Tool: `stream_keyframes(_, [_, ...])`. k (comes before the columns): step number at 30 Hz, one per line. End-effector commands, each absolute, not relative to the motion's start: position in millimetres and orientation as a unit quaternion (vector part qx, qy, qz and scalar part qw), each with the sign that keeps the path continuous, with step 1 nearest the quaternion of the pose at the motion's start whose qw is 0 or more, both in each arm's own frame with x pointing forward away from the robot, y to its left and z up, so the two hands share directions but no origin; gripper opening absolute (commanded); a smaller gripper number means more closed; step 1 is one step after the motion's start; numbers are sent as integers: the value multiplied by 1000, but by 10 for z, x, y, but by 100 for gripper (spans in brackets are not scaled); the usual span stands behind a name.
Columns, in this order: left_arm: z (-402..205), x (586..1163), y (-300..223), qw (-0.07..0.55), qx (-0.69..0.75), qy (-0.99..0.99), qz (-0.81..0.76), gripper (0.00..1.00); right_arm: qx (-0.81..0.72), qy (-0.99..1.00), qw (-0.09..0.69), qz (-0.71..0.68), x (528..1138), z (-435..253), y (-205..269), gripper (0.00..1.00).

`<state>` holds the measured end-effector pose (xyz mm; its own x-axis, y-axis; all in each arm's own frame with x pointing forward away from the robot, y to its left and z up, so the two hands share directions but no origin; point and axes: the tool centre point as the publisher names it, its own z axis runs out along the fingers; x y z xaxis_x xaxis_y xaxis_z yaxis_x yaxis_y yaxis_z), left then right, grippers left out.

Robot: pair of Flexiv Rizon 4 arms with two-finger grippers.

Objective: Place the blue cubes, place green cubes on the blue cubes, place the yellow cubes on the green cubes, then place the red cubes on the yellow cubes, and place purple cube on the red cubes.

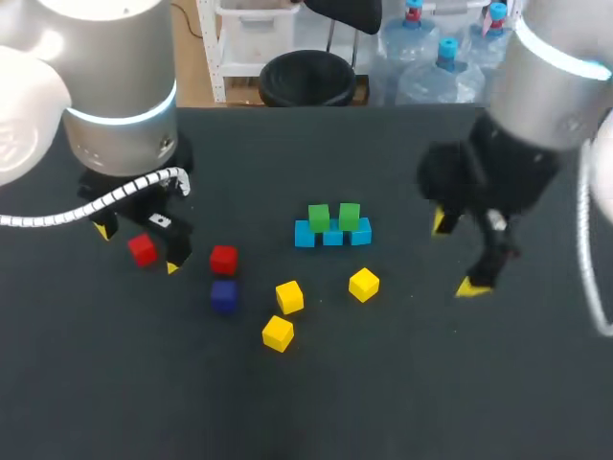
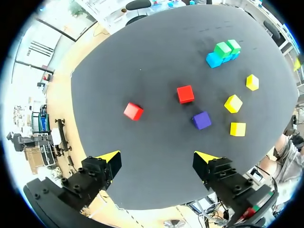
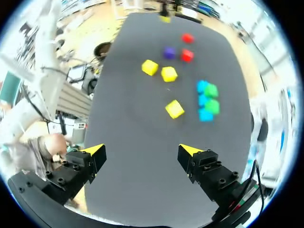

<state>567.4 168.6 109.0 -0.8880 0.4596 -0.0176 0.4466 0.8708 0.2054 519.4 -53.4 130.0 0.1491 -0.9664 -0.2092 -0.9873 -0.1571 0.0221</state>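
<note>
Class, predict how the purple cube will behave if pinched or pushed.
Flat faces and sharp edges suggest the purple cube would slide, not roll. It looks solid, so probably keeps shape when pinched. Lying flat, tipping seems unlikely.

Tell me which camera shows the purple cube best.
The left wrist view: the purple cube sits near, unobstructed, its colour plain. The head view shows it dark, beside a red cube. The right wrist view shows it far off and small.

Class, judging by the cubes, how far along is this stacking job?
Done: blue cubes in a row, two green cubes on them. In hand: nothing; left claw and right claw open, empty. Left: three yellow cubes, two red cubes, purple cube lie loose.
</note>
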Motion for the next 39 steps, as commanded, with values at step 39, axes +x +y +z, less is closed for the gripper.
stream_keyframes(39, [994, 5402, 2649, 68, 97, 993, 26, 100, -910, 398, 26, 115, 5401, 784, 499, 100])
